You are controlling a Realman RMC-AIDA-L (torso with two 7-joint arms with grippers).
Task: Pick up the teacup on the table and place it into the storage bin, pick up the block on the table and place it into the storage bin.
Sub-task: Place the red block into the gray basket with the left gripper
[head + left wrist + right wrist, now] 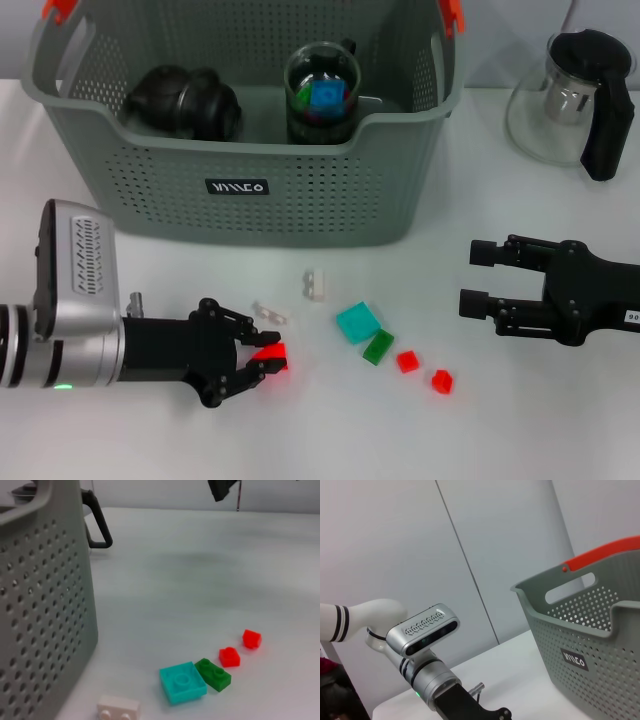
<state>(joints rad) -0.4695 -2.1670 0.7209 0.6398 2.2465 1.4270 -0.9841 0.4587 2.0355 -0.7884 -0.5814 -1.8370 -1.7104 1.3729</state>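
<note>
The grey storage bin [240, 190] stands at the back of the table, also in the left wrist view [45, 605] and the right wrist view [590, 630]. Inside it stands a glass teacup [322, 95] holding coloured blocks. My left gripper [262, 357] lies low on the table in front of the bin, its fingers closed on a red block [271, 358]. My right gripper [478, 278] hovers open at the right, holding nothing. Loose on the table lie a teal block [358, 322] [182, 681], a green block [378, 347] [213, 673] and two small red blocks [407, 361] [441, 381].
A black rounded object [185, 100] sits in the bin's left half. A glass teapot [570, 100] with a black handle stands at the back right. A white block [315, 285] [118, 707] and a small pale piece [268, 312] lie just before the bin.
</note>
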